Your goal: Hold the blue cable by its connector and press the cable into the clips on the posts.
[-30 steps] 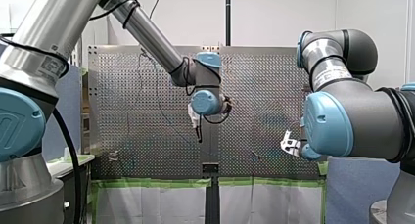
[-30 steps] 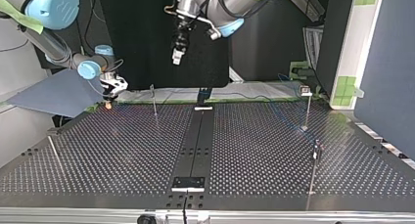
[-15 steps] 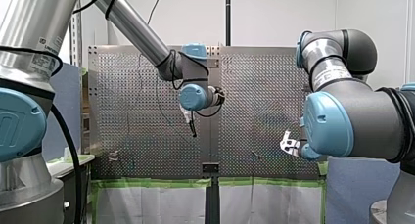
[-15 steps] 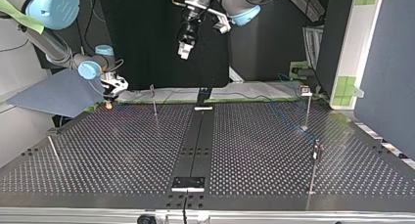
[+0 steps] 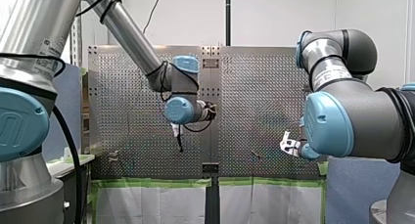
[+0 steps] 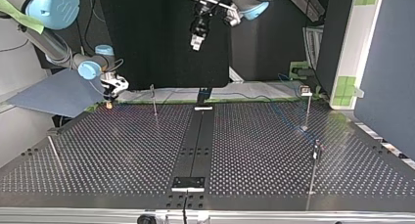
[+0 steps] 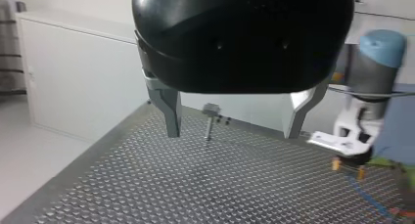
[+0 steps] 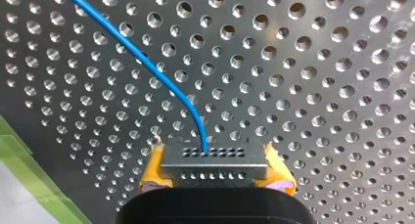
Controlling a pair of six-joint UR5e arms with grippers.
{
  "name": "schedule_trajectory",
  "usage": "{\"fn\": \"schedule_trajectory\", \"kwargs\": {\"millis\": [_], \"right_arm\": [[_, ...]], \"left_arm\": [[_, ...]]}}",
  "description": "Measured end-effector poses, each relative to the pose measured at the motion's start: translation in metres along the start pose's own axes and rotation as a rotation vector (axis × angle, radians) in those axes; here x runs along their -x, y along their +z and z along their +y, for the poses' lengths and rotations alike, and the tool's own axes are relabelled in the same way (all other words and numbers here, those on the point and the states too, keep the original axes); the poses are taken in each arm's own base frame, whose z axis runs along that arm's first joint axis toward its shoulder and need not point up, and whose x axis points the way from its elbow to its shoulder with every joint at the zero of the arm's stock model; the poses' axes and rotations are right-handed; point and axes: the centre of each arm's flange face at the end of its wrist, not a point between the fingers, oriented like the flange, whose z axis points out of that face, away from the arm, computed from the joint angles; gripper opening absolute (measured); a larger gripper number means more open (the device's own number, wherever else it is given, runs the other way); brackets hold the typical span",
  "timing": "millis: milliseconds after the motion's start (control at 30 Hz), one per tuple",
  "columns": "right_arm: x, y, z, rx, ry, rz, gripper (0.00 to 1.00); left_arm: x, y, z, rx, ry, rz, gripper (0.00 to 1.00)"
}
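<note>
My right gripper pinches the grey connector between its yellow pads, in front of the upright perforated panel. The blue cable leaves the connector's far face and curves away from it across the holes. My left gripper hangs spread and empty, well apart from the connector.

The cable looks thin, light and limp, so it should sag and trail wherever the connector is carried. The rigid connector is the sound place to hold, though a hard pull could strain the joint where the cable enters it.

In the top view the cable's run beyond the connector is faint and hard to trace. The clips on the posts are too small to make out, and the connector itself cannot be picked out there.
</note>
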Motion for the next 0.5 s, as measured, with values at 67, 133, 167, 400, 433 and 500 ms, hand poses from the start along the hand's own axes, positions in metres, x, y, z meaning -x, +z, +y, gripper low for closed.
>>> {"fn": "schedule_trajectory", "kwargs": {"millis": [67,133,167,400,433,500], "right_arm": [[-0.001,-0.001,0.000,0.001,-0.006,-0.005,0.02],[-0.004,-0.001,-0.002,0.001,-0.012,-0.008,0.02],[-0.006,-0.002,-0.003,0.001,-0.014,-0.010,0.02],[-0.035,-0.009,-0.015,-0.005,-0.033,-0.001,0.02],[-0.041,-0.011,-0.017,-0.005,-0.034,0.004,0.02],[-0.049,-0.013,-0.021,-0.007,-0.036,0.012,0.02]], "left_arm": [[-0.010,-0.004,0.006,0.006,0.011,0.020,1.00],[-0.023,-0.010,0.014,0.016,0.027,0.048,1.00],[-0.027,-0.013,0.017,0.020,0.034,0.060,1.00],[-0.050,-0.040,0.041,0.043,0.077,0.132,1.00],[-0.052,-0.043,0.043,0.045,0.082,0.138,1.00],[-0.056,-0.051,0.049,0.049,0.090,0.151,1.00]]}}
